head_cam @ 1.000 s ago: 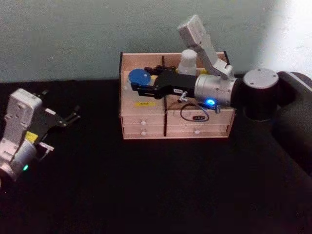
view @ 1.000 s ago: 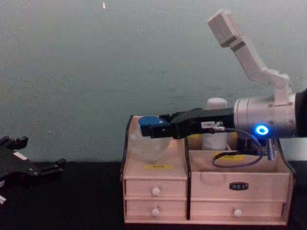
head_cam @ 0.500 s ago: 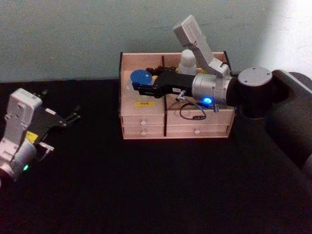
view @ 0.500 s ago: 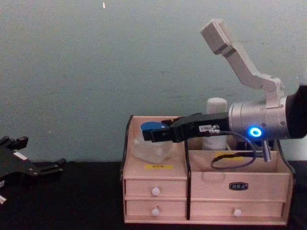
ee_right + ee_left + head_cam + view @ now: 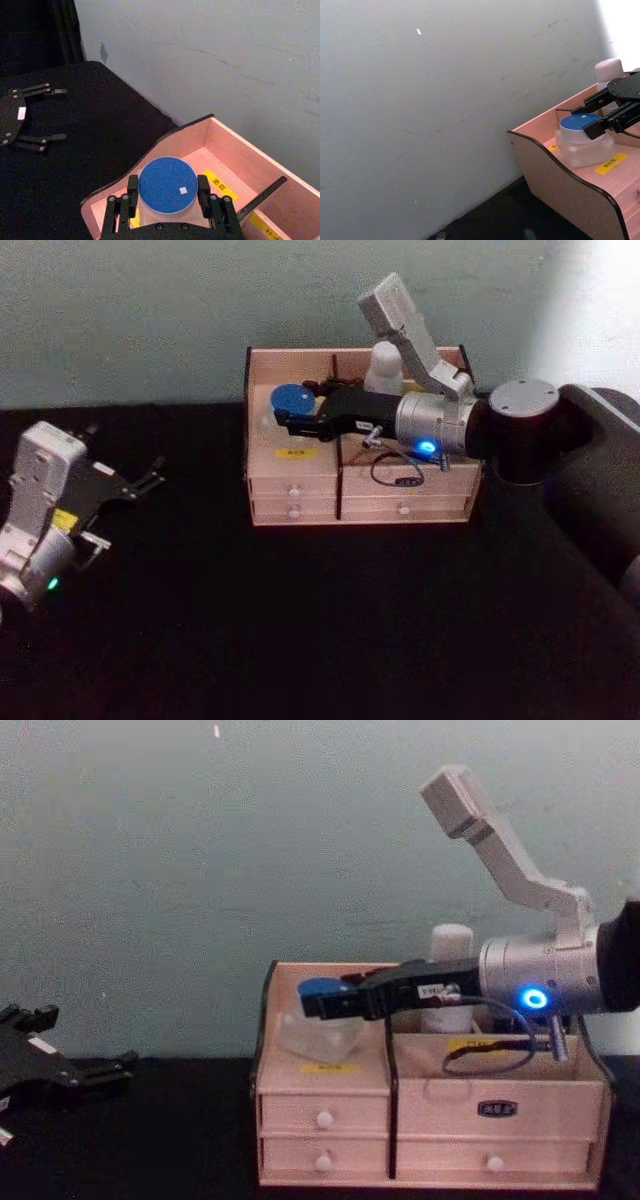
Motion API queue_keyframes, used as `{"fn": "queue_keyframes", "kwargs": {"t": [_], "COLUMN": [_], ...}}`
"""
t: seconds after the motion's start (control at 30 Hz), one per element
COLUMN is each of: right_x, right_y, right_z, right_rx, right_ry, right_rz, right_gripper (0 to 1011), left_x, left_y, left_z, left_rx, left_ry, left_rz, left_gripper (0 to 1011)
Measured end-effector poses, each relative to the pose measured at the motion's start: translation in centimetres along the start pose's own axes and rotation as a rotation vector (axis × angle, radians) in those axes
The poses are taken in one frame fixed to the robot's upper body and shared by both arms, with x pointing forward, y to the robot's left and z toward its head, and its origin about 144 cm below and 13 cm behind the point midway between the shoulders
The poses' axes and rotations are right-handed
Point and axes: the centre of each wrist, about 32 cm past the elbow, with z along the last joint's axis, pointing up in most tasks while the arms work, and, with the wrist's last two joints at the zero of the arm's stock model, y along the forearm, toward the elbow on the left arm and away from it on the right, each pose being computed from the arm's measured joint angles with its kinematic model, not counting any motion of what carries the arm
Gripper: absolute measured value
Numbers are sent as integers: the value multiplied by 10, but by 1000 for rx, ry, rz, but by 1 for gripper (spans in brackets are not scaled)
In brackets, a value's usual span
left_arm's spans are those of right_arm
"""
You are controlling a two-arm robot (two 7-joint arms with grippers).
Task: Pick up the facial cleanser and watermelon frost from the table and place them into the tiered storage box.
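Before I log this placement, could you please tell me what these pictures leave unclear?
Head view: the right arm hides the lower body of the facial cleanser.
Right wrist view: the right tool and the lid hide the base of the watermelon frost.
Head view: the yellow label has text too small to read.
Chest view: the left edge cuts off the left tool.

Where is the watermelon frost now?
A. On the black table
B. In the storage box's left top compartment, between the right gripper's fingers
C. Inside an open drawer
B: the right gripper closes on both sides of the watermelon frost, inside the left compartment of the tiered storage box; the left gripper is open, far off over the table.
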Motion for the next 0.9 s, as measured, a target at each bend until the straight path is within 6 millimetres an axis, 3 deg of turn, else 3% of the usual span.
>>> {"fn": "queue_keyframes", "kwargs": {"t": [0.33,0.67,0.9], "right_x": [0,-1,0], "right_y": [0,0,0], "right_z": [0,0,0], "right_rx": [0,0,0], "right_ry": [0,0,0], "right_rz": [2,3,3], "right_gripper": [712,974,1002], "left_x": [0,0,0], "left_y": [0,0,0], "left_z": [0,0,0], "left_rx": [0,0,0], "left_ry": [0,0,0], "left_rz": [0,0,0], "left_gripper": [1001,1001,1001]}}
